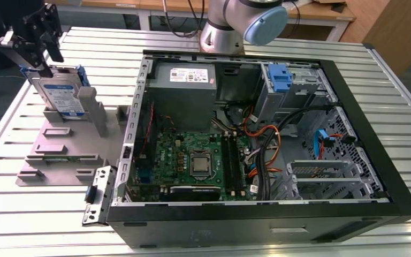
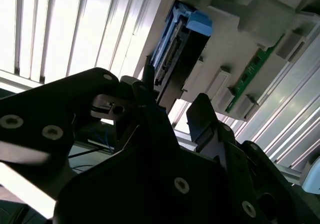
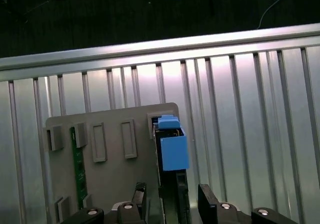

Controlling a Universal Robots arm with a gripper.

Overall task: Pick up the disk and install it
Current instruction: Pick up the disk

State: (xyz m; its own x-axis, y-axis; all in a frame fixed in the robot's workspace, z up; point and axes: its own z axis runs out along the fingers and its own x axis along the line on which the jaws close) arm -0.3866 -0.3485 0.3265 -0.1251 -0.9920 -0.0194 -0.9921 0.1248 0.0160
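The disk (image 1: 61, 95), a silver drive with a blue-and-white label in a blue carrier, stands on edge in a grey holder (image 1: 59, 147) on the exterior view's left. My gripper (image 1: 40, 58) hangs right over its top edge, open. In the first wrist view the disk's blue carrier (image 3: 173, 151) runs between my two fingers (image 3: 140, 196), with a small gap on each side. In the second wrist view the disk (image 2: 169, 52) lies just past my dark fingertips (image 2: 201, 115).
An open computer case (image 1: 377, 176) lies on the slatted metal table (image 1: 6, 214), with a motherboard (image 1: 191, 160), a grey power supply (image 1: 185, 80), cables and a blue bracket (image 1: 280, 77) in its drive bay. A green memory stick (image 3: 77, 166) sits in the holder.
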